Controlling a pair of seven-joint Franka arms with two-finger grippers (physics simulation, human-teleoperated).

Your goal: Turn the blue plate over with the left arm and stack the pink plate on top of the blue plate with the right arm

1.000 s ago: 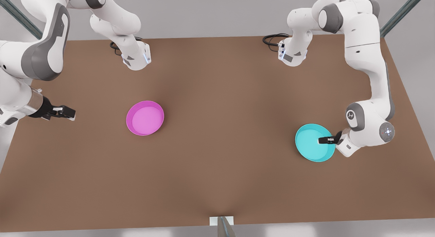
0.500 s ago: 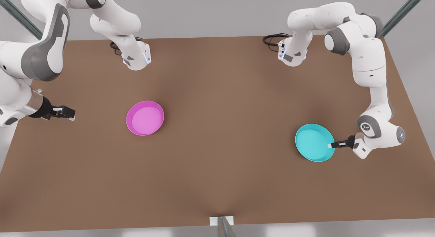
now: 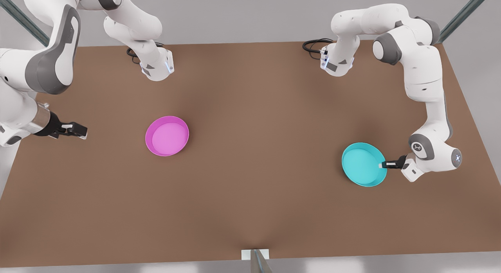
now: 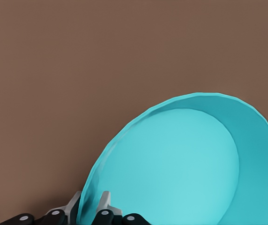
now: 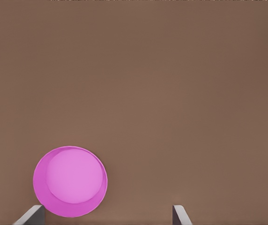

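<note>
In the front view the blue plate (image 3: 363, 164) lies rim-up on the brown counter (image 3: 250, 194) toward the front view's right, with the left end effector (image 3: 382, 165) at its rim; the pink plate (image 3: 167, 135) lies rim-up, well apart, toward the front view's left, and the right end effector (image 3: 80, 130) waits beyond it near the counter's edge. A grey wall stands behind the counter. In the left wrist view the fingers (image 4: 105, 202) straddle the blue plate's (image 4: 181, 164) low rim, clamped on it. It looks light, stiff and smooth, so the thin rim is probably the only handhold and may slip. In the right wrist view the pink plate (image 5: 70, 181) lies ahead of the fingertips (image 5: 180, 215), which stand apart.
</note>
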